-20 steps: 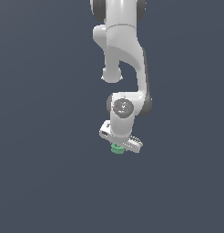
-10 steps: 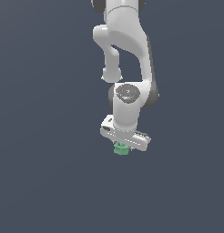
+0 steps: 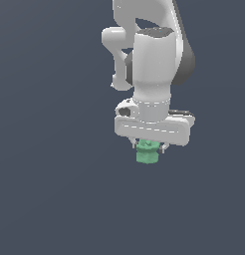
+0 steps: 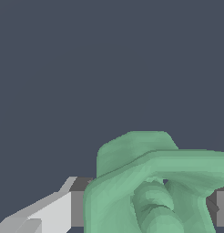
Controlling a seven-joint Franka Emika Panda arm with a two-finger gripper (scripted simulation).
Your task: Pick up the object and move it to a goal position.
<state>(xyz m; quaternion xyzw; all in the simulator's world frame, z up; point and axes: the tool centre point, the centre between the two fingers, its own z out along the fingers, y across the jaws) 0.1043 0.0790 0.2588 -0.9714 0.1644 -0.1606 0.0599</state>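
The object (image 3: 147,153) is a small mint-green chunky piece hanging just below the white hand of the arm, above the dark grey ground. My gripper (image 3: 147,148) is shut on it, with short fingertips showing on either side of its top. In the wrist view the object (image 4: 150,186) fills much of the picture, held between a grey-and-white finger (image 4: 63,209) and the other finger (image 4: 219,207) at the picture's edge. The hand hides the object's upper part in the exterior view.
Plain dark grey ground (image 3: 55,189) fills everything around the arm. The white arm (image 3: 152,64) rises from the hand toward the top of the exterior view. No goal marker shows.
The arm has swung toward the camera and looms larger. Its hand has turned more square to the view, carrying the green object along in its shut grip.
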